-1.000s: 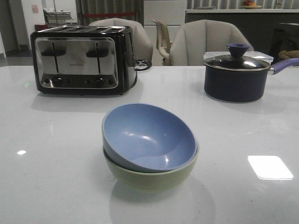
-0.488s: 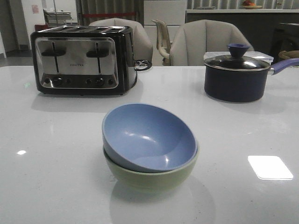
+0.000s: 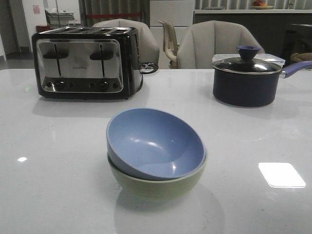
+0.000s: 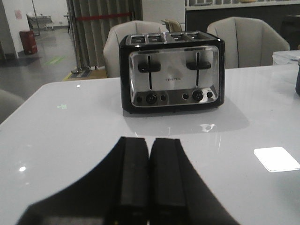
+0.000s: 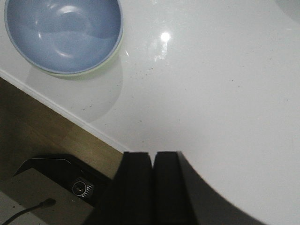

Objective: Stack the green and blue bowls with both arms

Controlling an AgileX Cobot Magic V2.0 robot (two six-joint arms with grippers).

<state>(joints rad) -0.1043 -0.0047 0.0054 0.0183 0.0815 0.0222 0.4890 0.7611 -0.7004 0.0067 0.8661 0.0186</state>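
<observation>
The dusty blue bowl (image 3: 153, 144) sits tilted inside the pale green bowl (image 3: 156, 185) at the middle front of the table. In the right wrist view the blue bowl (image 5: 63, 33) shows from above, with a thin green rim (image 5: 101, 65) under it. My right gripper (image 5: 153, 157) is shut and empty, hovering over the table's near edge, well away from the bowls. My left gripper (image 4: 150, 143) is shut with nothing in it, low over bare table and facing the toaster. Neither arm shows in the front view.
A black and chrome toaster (image 3: 85, 61) stands at the back left. A dark navy lidded saucepan (image 3: 246, 80) stands at the back right, handle pointing right. Chairs (image 3: 217, 41) line the far side. The table edge (image 5: 70, 115) and floor show in the right wrist view.
</observation>
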